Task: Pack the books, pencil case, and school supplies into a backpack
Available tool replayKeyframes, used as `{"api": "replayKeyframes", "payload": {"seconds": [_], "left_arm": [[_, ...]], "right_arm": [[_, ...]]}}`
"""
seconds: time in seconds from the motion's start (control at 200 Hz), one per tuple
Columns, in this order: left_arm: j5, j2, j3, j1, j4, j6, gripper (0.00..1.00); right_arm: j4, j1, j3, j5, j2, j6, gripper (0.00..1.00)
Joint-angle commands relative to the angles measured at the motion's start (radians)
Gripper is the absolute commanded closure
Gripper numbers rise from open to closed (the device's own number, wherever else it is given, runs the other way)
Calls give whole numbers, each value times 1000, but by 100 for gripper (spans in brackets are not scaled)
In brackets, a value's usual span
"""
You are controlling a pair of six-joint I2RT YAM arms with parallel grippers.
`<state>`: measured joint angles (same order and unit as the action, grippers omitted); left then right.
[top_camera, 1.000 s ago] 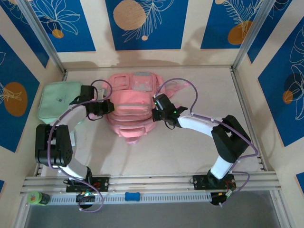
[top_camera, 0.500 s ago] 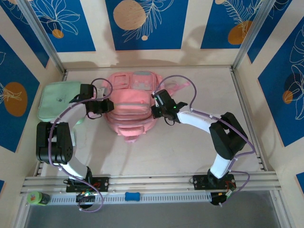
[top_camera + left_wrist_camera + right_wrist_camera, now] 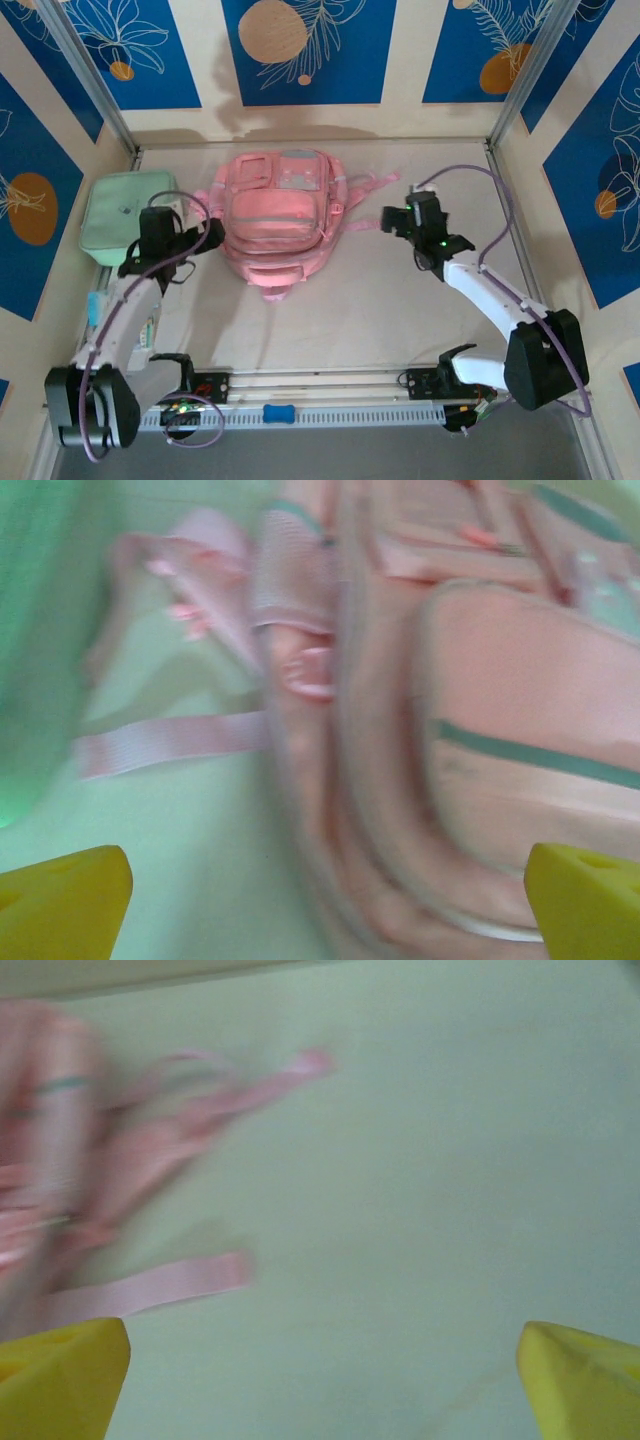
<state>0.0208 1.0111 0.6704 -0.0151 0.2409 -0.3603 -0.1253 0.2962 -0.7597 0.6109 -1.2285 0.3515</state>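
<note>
**A:** What is taking up the pale beige tabletop (image 3: 400, 310)?

**B:** The pink fabric child's backpack (image 3: 280, 215) is lying flat at the far middle of it. Its front pockets are facing up, and its pink webbing straps (image 3: 365, 188) are trailing out to the right.

**A:** And beside it?

**B:** A mint-green square lidded box (image 3: 125, 212) is sitting to its left, near the bag but apart from it.

**A:** How are the arms standing?

**B:** The left gripper (image 3: 207, 240) is hanging between the box and the backpack's left side, just beside the bag. Its wrist view is showing the yellow fingertips (image 3: 62, 900) standing wide apart with nothing between them. The right gripper (image 3: 392, 222) is hanging over bare table just right of the straps. Its own yellow fingertips (image 3: 60, 1375) are standing equally wide, gripping nothing. Both wrist views are coming through blurred.

**A:** Anything smaller?

**B:** A small blue bone-shaped piece (image 3: 278, 412) is resting on the near rail, between the two arm bases.
</note>
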Motion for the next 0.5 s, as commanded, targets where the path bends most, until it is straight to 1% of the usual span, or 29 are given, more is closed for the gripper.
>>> {"api": "replayKeyframes", "payload": {"seconds": [0.0, 0.055, 0.1, 0.19, 0.245, 0.295, 0.335, 0.395, 0.465, 0.48, 0.495], "left_arm": [[-300, -46, -132, 9, -162, 48, 1], [-342, -33, -213, 9, -313, 110, 1], [-337, 5, -259, 9, -436, 154, 1], [-275, 109, -325, 9, -668, 206, 1], [-209, 173, -363, 7, -845, 237, 1], [-173, 246, -400, 7, -1018, 258, 1], [-157, 310, -410, 7, -1142, 280, 1], [-99, 377, -403, 7, -1221, 324, 0], [-23, 443, -385, 7, -1249, 350, 0], [-3, 460, -384, 5, -1260, 359, 1], [9, 480, -383, 3, -1278, 363, 0]], "right_arm": [[160, -110, 101, 66, -2, -8, 1], [296, -161, 156, 35, -31, -63, 1], [387, -200, 193, -15, -61, -82, 1], [570, -246, 248, -146, -128, -113, 1], [679, -269, 276, -264, -163, -153, 1], [819, -273, 321, -314, -192, -187, 1], [838, -291, 332, -371, -211, -186, 1], [943, -299, 375, -442, -241, -204, 1], [1086, -302, 414, -535, -303, -236, 1], [1082, -301, 407, -537, -309, -238, 1], [1041, -298, 388, -527, -305, -237, 1]]}}
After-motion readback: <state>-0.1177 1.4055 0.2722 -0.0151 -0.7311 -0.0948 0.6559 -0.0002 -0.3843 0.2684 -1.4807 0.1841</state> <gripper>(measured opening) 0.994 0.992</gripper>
